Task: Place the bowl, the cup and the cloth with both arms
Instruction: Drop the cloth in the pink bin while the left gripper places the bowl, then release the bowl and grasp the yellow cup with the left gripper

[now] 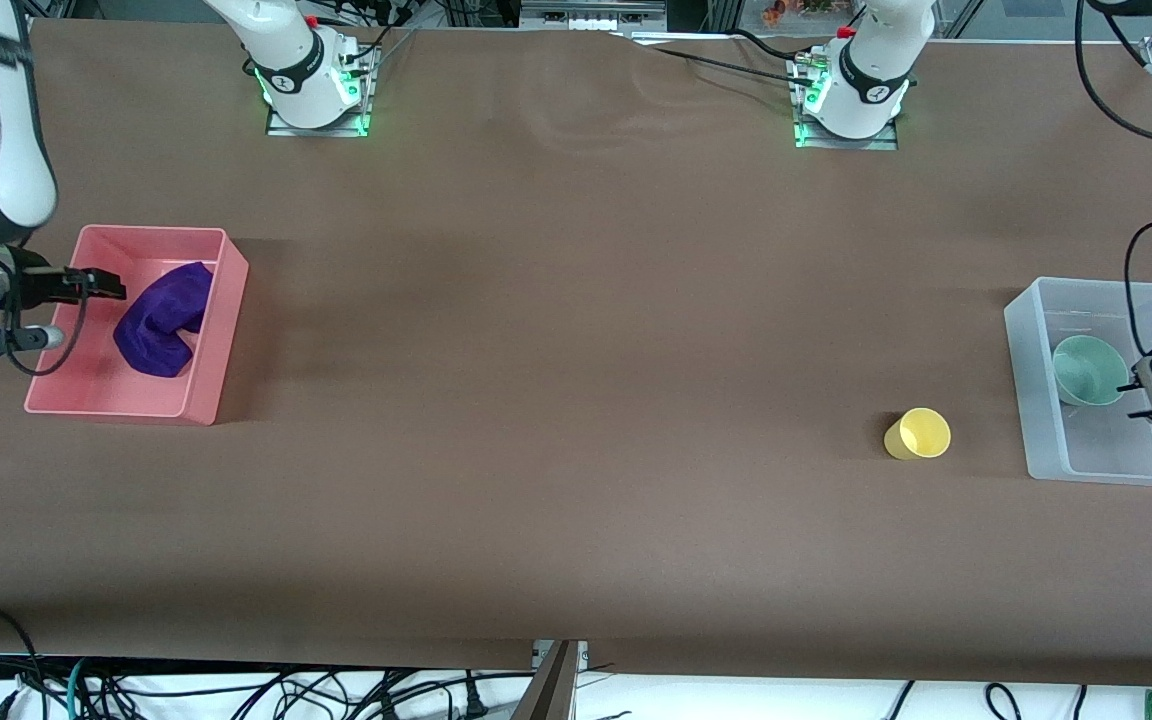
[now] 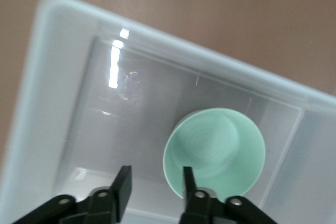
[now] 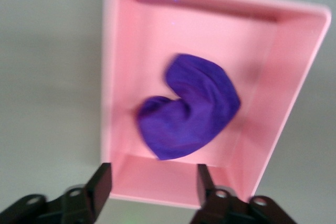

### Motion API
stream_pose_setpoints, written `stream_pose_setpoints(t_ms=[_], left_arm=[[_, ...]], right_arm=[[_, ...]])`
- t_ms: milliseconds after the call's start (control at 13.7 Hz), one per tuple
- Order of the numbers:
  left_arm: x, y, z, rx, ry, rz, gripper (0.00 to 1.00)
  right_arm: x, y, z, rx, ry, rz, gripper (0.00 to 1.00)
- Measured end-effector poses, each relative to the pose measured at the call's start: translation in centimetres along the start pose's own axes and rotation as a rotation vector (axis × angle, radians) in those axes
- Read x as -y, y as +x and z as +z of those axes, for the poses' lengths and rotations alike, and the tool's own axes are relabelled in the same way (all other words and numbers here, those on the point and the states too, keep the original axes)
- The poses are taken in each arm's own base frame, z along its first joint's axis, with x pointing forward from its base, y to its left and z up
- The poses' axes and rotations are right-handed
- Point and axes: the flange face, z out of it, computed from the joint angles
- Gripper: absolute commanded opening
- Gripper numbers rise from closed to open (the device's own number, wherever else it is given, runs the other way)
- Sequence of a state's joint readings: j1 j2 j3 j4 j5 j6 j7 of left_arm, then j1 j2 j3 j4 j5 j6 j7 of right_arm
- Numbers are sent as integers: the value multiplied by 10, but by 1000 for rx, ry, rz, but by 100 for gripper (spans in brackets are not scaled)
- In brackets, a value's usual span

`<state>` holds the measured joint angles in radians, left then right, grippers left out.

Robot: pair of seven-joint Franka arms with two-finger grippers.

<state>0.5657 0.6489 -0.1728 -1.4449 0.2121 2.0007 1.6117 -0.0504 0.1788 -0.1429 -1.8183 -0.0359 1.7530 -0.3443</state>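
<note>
The purple cloth (image 1: 164, 320) lies bunched in a pink bin (image 1: 198, 400) at the right arm's end of the table; it also shows in the right wrist view (image 3: 189, 107). My right gripper (image 1: 108, 285) (image 3: 153, 181) is open and empty, over the bin's edge beside the cloth. The sage-green bowl (image 1: 1088, 370) (image 2: 215, 150) sits in a clear bin (image 1: 1031, 330) at the left arm's end. My left gripper (image 1: 1139, 400) (image 2: 155, 182) is open and empty, over that bin right beside the bowl's rim. The yellow cup (image 1: 918, 434) stands on the table beside the clear bin, toward the table's middle.
The brown table runs between the two bins. The pink bin's wall (image 3: 113, 77) and the clear bin's wall (image 2: 31, 98) rise close under the grippers. Cables hang at the table's front edge and over the clear bin (image 1: 1131, 290).
</note>
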Motion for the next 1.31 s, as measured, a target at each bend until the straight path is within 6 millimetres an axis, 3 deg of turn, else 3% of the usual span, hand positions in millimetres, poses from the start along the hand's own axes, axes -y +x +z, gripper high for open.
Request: stream_pose_setpoints(t_ms=[219,291,437,583,728,1020,1166,1238,1311], left_arm=[[-9,50,-82,-22,47,-113,100],[-13,70,-101,-33,55,-182,100],[-18,111,-112,-86,42,-351,100],[-20,147,-96,-153,-30,-555,100],[-19,172,-60,-150,-111,-711,99],[-14,194,26,-147,-247,-845,98],[-9,198,52,-203,-290,-903,78],[-9,199,61,-223,-320,-940,62],[-9,200,69,-229,-346,-982,34]], right_arm=[[76,6,-85,-63,18,-88,100],[97,6,-105,-80,12,-98,100],[134,1,-142,-96,3,-126,100],[144,-9,-177,-137,-7,-138,100],[145,-19,-197,-169,-14,-138,100],[150,-24,-202,-165,-43,-142,100],[147,-24,-201,-159,-42,-112,100],[146,-24,-200,-158,-40,-91,100],[145,-24,-200,-157,-38,-75,100]])
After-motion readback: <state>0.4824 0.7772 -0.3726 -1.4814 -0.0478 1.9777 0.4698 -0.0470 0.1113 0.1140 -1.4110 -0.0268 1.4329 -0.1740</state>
